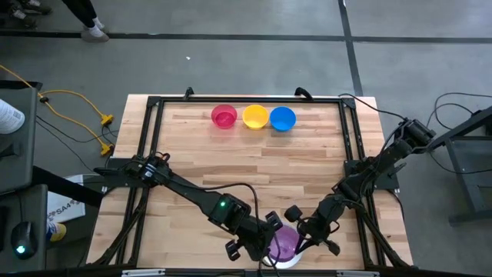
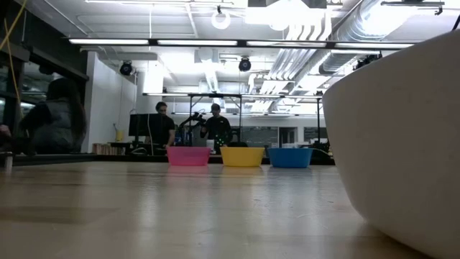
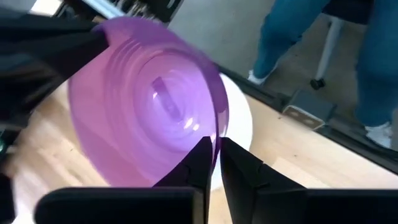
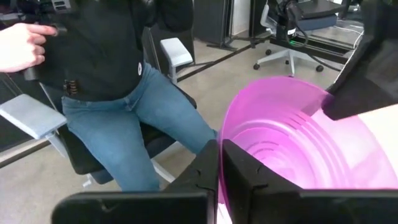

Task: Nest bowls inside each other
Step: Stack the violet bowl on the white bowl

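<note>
The purple bowl (image 1: 283, 241) is tilted over the larger white bowl (image 1: 290, 261) at the table's near edge, and both grippers are shut on its rim from opposite sides. My left gripper (image 3: 216, 158) is on its left side, my right gripper (image 4: 219, 163) on its right. The low view shows the white bowl's wall (image 2: 402, 144) close up. The pink bowl (image 1: 224, 117), yellow bowl (image 1: 255, 116) and blue bowl (image 1: 283, 118) stand upright in a row near the far edge. My left gripper pinches the purple bowl's thin rim (image 3: 216, 138) between its two fingers, one inside the bowl and one outside, slanting down from the table's left. The bowl is held opening up, somewhat tilted, above the white bowl (image 3: 241, 118). My right gripper pinches the opposite rim (image 4: 222, 140), one finger inside and one outside, coming nearly level from the table's right. The bowl is tilted in the hold.
A black frame (image 1: 154, 104) runs around the wooden table. Bare wood lies between the row of bowls and the grippers. People sit and stand just beyond the near edge (image 4: 124, 118), and others stand in the room behind the table (image 2: 215, 129).
</note>
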Controlling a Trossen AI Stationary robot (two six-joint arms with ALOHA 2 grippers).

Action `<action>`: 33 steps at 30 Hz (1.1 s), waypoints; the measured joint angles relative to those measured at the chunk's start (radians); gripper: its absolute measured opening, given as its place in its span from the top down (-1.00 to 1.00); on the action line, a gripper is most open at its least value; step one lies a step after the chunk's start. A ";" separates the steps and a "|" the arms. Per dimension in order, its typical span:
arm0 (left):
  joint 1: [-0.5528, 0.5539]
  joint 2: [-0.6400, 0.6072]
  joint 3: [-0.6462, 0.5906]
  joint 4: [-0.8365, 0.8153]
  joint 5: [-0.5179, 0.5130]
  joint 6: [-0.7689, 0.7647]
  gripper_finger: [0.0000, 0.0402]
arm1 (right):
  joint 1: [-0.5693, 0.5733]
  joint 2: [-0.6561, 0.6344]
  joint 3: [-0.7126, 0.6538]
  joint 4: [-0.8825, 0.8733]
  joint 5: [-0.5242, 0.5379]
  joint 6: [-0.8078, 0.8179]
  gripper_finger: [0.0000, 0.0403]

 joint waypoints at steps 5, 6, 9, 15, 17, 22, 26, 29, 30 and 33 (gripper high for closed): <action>0.000 0.000 0.000 0.015 -0.023 -0.045 0.69 | -0.001 0.000 0.000 -0.008 0.009 0.003 0.98; 0.000 0.000 0.001 0.017 -0.023 -0.051 0.66 | -0.001 0.000 0.000 -0.008 0.012 0.004 0.98; -0.002 0.000 0.001 0.020 -0.042 -0.082 0.56 | -0.001 0.001 0.000 -0.012 0.017 0.013 0.98; -0.002 0.000 0.001 -0.003 -0.085 -0.125 0.43 | -0.002 0.003 0.000 -0.033 0.047 0.038 0.98; -0.002 0.000 0.001 -0.010 -0.093 -0.124 0.42 | -0.002 0.004 0.000 -0.034 0.051 0.051 0.98; -0.001 0.000 0.002 -0.085 -0.175 -0.177 0.42 | 0.021 0.005 0.000 -0.082 0.102 0.057 0.98; 0.000 0.000 0.002 -0.136 -0.233 -0.195 0.42 | 0.049 0.005 0.000 -0.082 0.114 0.057 0.98; -0.001 -0.005 0.002 -0.148 -0.235 -0.200 0.42 | 0.069 0.005 0.000 -0.089 0.137 0.069 0.98; -0.002 -0.010 0.002 -0.158 -0.233 -0.202 0.42 | 0.074 0.005 0.000 -0.090 0.149 0.079 0.98; -0.002 -0.026 0.002 -0.167 -0.230 -0.229 0.42 | 0.084 0.005 0.000 -0.111 0.176 0.099 0.98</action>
